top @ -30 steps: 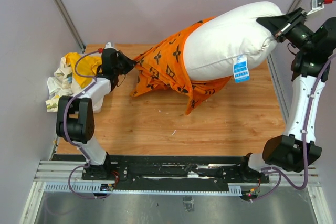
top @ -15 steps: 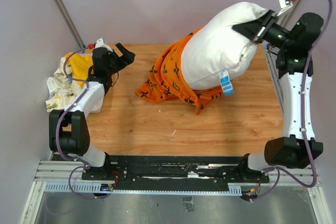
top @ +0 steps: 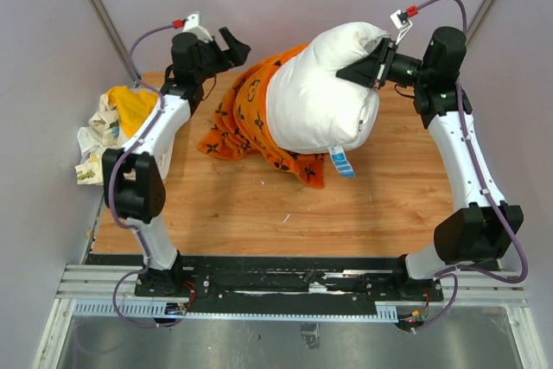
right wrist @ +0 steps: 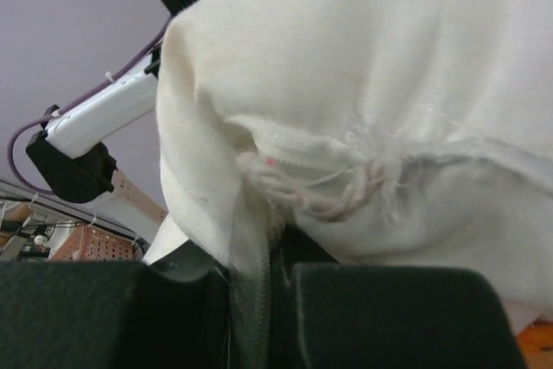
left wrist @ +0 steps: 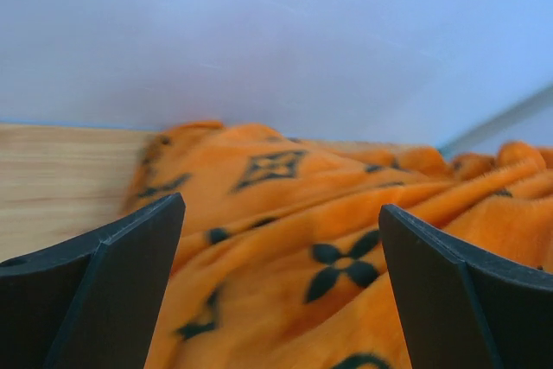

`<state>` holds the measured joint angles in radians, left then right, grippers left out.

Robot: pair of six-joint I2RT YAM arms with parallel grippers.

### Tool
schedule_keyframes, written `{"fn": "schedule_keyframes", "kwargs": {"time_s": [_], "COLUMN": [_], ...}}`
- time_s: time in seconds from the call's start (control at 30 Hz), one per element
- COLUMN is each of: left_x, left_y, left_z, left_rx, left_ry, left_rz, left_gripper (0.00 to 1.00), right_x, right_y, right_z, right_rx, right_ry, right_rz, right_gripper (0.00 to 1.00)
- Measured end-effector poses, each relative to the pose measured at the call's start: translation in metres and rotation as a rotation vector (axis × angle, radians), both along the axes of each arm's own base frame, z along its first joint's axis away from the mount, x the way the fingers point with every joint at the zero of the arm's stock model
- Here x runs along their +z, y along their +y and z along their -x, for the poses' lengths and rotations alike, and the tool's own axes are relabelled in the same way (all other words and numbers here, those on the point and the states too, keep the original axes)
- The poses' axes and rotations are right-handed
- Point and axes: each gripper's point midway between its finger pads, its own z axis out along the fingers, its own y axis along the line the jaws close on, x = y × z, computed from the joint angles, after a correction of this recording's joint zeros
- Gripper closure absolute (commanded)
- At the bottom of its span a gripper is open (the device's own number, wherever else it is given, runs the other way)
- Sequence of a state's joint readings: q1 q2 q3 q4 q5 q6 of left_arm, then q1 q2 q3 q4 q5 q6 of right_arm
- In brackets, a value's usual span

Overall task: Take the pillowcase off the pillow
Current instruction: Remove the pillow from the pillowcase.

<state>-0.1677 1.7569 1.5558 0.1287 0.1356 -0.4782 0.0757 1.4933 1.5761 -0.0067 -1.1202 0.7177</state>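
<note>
The pillow (top: 315,101) is being held up at its far right end by the right gripper (top: 367,65). The jaws are being kept narrow, pinched on a frayed seam corner of the white fabric; in the right wrist view this is shown close up, with cloth wedged between the black fingers (right wrist: 389,317). The pillow is being tilted, with its upper end off the table (top: 259,205) and its lower left end tucked into the pillowcase (top: 246,123). The pillowcase is being left bunched on the wood at the far middle of the table, wrapped around only the pillow's lower part. A blue-and-white tag (top: 340,162) is being dangled from the pillow's near edge.

The left gripper (top: 232,47) is being held raised near the far left edge of the pillowcase, jaws spread wide, nothing between them. Orange fabric is being seen just beyond its fingertips in the left wrist view; contact cannot be told.

A yellow cloth (top: 134,108) and a white floral cloth (top: 91,149) are lying heaped at the table's left edge.
</note>
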Motion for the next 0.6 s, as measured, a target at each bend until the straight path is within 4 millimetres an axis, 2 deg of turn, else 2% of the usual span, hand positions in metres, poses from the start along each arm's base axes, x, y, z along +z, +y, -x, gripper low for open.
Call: {"fn": "schedule_keyframes", "kwargs": {"time_s": [0.1, 0.13, 0.17, 0.23, 0.3, 0.33, 0.43, 0.6], "left_x": [-0.03, -0.044, -0.062, -0.095, -0.11, -0.111, -0.106, -0.107], "left_y": [-0.046, -0.062, -0.077, -0.099, -0.114, -0.118, -0.117, -0.095], "left_z": [-0.018, -0.024, -0.027, -0.026, -0.02, -0.018, -0.019, -0.024], "left_rx": [-0.147, -0.2, -0.249, -0.322, -0.373, -0.383, -0.359, -0.258], "left_ry": [0.044, 0.065, 0.089, 0.137, 0.155, 0.154, 0.134, 0.154], "left_rz": [-0.021, -0.031, -0.047, -0.071, -0.085, -0.092, -0.114, -0.099], "left_gripper": [0.03, 0.07, 0.15, 0.45, 0.83, 0.94, 0.99, 1.0], "right_x": [-0.004, -0.005, -0.006, -0.009, -0.014, -0.017, -0.02, -0.02], "right_y": [0.003, 0.004, 0.005, 0.005, 0.004, 0.004, 0.004, 0.003], "right_z": [0.0, 0.001, 0.001, 0.001, 0.0, 0.0, -0.001, -0.002], "right_rx": [0.011, 0.014, 0.015, 0.012, 0.007, 0.006, 0.005, -0.001], "right_ry": [0.0, 0.003, 0.007, 0.007, 0.028, 0.043, 0.054, 0.052], "right_rz": [0.008, 0.01, 0.012, 0.019, 0.025, 0.028, 0.03, 0.032], "right_gripper": [0.99, 0.99, 0.99, 0.99, 0.99, 0.99, 0.99, 0.99]}}
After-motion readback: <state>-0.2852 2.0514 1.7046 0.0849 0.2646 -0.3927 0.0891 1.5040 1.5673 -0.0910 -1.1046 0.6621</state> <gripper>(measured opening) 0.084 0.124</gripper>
